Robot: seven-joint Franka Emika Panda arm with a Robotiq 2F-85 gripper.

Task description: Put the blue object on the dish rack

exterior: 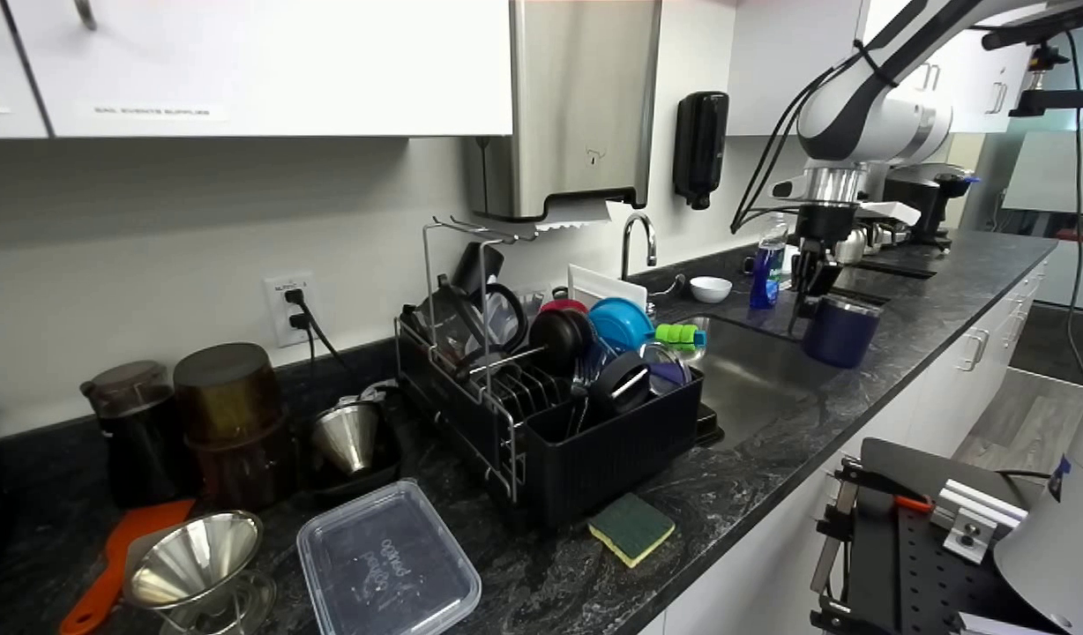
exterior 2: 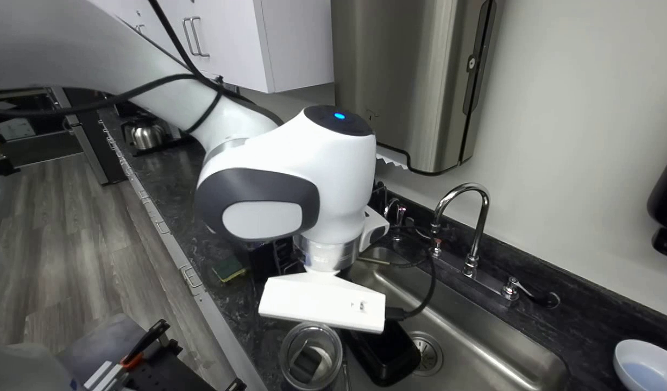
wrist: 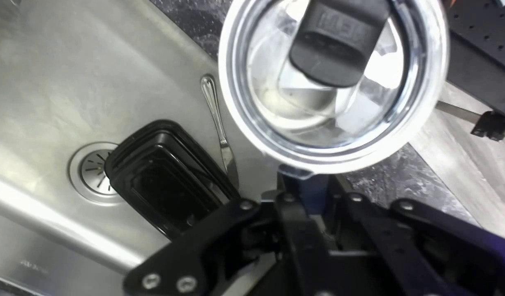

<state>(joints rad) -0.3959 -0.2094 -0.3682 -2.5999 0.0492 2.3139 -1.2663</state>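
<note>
The blue object is a dark navy mug [exterior: 841,333] with a clear lid and black slider. It is upright at the sink's front edge in an exterior view. Its lid [exterior 2: 312,358] shows below my wrist in an exterior view and fills the top of the wrist view [wrist: 339,111]. My gripper [exterior: 806,295] points down and is shut on the mug's handle; its fingers [wrist: 308,185] sit on either side of the blue handle. The mug appears raised above the counter. The black dish rack [exterior: 608,467], full of dishes, stands across the sink from the mug.
The sink [exterior 2: 474,347] holds a black tray [wrist: 166,176] and a knife [wrist: 215,111]. A faucet [exterior: 638,234], white bowl [exterior: 710,289] and soap bottle [exterior: 766,269] stand behind. A sponge [exterior: 631,527] and clear container [exterior: 387,560] lie near the rack. A light-blue dish [exterior: 621,324] is in the rack.
</note>
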